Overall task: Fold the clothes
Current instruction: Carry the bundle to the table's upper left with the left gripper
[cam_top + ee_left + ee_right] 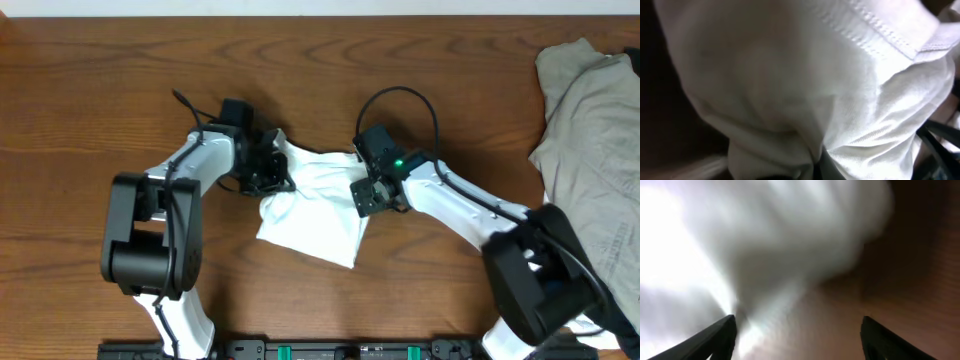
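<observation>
Left claw (274, 170) — tips behind white cloth (800, 90)

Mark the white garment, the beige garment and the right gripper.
white garment (310, 212), overhead, flat middle.
beige garment (590, 130), overhead, crumpled middle.
right gripper (797, 320), right wrist, midway between fingertips.

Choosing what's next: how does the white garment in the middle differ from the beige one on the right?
The white garment lies mid-table in a compact heap; the beige garment sprawls at the right edge, partly out of frame. The left gripper and right gripper are at the white one's sides; neither is near the beige one. Both rest on the table.
</observation>
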{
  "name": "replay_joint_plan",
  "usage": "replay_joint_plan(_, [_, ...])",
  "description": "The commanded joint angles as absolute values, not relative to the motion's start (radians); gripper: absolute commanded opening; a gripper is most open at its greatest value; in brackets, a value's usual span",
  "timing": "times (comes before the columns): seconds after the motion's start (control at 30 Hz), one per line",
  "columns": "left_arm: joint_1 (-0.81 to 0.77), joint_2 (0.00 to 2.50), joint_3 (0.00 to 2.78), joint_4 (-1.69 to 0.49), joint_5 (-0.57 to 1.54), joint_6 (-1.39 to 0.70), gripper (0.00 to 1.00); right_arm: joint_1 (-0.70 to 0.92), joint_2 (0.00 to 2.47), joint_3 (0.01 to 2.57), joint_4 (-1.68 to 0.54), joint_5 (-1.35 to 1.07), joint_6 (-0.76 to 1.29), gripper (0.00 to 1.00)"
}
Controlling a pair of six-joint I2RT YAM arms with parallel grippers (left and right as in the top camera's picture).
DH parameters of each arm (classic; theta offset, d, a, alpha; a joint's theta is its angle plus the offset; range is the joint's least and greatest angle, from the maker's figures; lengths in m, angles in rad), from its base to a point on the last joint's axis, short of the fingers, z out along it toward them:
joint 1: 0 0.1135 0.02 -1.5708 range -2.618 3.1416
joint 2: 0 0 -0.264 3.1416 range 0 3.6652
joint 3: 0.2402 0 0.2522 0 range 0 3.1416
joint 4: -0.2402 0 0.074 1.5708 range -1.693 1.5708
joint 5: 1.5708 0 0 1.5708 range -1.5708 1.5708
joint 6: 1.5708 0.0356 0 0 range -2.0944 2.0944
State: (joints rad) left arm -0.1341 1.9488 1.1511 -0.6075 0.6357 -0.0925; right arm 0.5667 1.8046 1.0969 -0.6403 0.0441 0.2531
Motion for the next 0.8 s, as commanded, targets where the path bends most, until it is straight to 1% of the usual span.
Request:
replay_joint_plan(0.0, [-0.033, 1.916, 1.226, -0.643, 0.482, -0.088, 0.06, 0.535, 1.622, 1.112, -0.696, 0.102, 0.245, 0.80])
replay_joint_plan(0.17, [0.090, 1.868, 1.323, -0.676, 0.287, -0.087, 0.06, 0.473, 1.419, 1.112, -0.805, 0.101, 0.245, 0.80])
replay_joint_plan(0.3, [0.175, 1.860, 1.361, -0.616, 0.063, -0.086, 0.06, 0.435, 1.312, 1.112, -0.896, 0.101, 0.245, 0.79])
replay_joint_plan(0.37, [0.212, 1.861, 1.361, -0.571, -0.003, -0.075, 0.08, 0.429, 1.279, 1.112, -0.934, 0.102, 0.245, 0.79])
replay_joint_plan(0.5, [0.284, 1.863, 1.361, -0.493, -0.012, 0.093, 0.06, 0.427, 1.251, 1.112, -0.973, 0.101, 0.245, 0.79])
replay_joint_plan(0.63, [0.340, 1.863, 1.361, -0.472, -0.013, 0.263, 0.06, 0.427, 1.250, 1.111, -0.996, 0.101, 0.246, 0.79])
replay_joint_plan(0.77, [0.400, 1.869, 1.360, -0.435, -0.013, 0.284, 0.06, 0.427, 1.250, 1.111, -1.000, 0.101, 0.246, 0.79])
